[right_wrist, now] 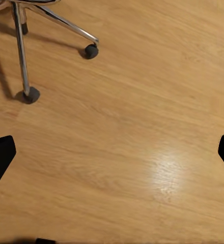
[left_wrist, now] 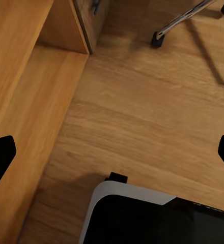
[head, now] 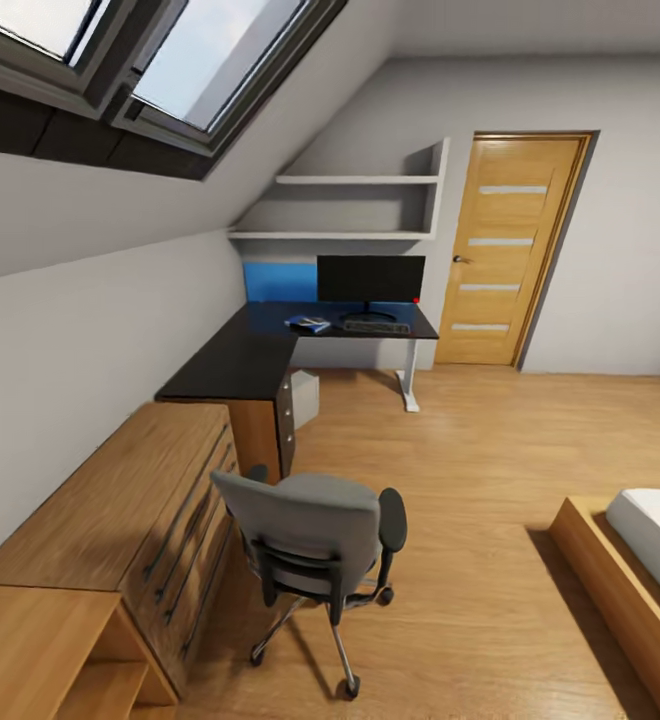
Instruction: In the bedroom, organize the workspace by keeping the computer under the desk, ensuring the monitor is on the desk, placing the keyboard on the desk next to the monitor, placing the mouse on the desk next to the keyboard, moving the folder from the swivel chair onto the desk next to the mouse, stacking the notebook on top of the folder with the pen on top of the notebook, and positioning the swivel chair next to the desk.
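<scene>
The dark L-shaped desk (head: 240, 362) stands in the far corner. On it are the black monitor (head: 370, 278), a keyboard (head: 376, 326) in front of it, and a blue flat item (head: 308, 323) to the keyboard's left. A grey computer case (head: 305, 397) sits under the desk. The grey swivel chair (head: 315, 530) is close in front of me, its back turned to me and hiding the seat. My left gripper (left_wrist: 112, 157) and right gripper (right_wrist: 112, 155) hang open over the wooden floor, holding nothing. Chair casters (right_wrist: 28, 94) show in the right wrist view.
A wooden dresser (head: 120, 510) runs along the left wall between me and the desk. A bed (head: 640, 560) is at the right, a door (head: 505, 250) at the back. Wall shelves (head: 360, 205) hang above the desk. My base (left_wrist: 152, 216) is below the left gripper.
</scene>
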`<state>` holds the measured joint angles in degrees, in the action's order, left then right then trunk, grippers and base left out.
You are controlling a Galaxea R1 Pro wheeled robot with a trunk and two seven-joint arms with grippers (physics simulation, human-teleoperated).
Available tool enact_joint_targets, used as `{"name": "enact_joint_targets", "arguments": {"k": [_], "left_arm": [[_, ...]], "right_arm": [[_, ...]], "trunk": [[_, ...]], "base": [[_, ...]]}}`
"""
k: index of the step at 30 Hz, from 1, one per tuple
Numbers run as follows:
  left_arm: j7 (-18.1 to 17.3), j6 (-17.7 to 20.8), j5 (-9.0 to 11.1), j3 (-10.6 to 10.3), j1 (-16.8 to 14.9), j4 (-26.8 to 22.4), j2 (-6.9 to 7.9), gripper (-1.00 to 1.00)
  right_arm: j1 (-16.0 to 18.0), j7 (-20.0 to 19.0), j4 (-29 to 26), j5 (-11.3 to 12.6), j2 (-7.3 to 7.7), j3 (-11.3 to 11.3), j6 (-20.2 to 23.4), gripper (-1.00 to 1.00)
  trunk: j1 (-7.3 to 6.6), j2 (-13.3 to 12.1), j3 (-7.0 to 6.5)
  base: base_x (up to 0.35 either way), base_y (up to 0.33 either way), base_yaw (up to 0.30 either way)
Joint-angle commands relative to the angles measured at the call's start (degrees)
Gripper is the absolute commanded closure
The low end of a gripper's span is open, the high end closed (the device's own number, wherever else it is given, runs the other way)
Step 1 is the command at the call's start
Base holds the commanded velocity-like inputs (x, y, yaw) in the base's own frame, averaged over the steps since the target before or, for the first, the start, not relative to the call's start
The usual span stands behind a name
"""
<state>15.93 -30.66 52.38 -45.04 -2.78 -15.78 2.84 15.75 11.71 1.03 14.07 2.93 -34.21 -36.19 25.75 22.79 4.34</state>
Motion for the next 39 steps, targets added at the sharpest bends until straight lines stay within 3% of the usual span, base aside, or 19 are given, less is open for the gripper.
{"name": "enact_joint_targets", "arguments": {"k": [1, 19, 39], "left_arm": [[0.5, -0.1, 0.2, -0.5, 0.0, -0.1, 0.06, -1.00], [0.5, -0.1, 0.3, -0.5, 0.0, -0.1, 0.01, -1.00], [0.5, -0.2, 0.2, -0.6, 0.0, -0.1, -0.02, -1.00]], "right_arm": [[0.1, 0.2, 0.1, 0.3, -0.03, -0.5, -0.2, -1.00], [0.1, 0.2, 0.1, 0.3, -0.03, -0.5, -0.2, -1.00], [0.1, 0.2, 0.2, 0.4, 0.05, -0.4, 0.0, -1.00]], "trunk": [[0.03, 0.1, 0.18], [0.03, 0.1, 1.10], [0.03, 0.1, 1.21]], "base": [[0.000, 0.142, -0.246], [-0.007, 0.174, -0.229], [-0.007, 0.005, -0.019]]}}
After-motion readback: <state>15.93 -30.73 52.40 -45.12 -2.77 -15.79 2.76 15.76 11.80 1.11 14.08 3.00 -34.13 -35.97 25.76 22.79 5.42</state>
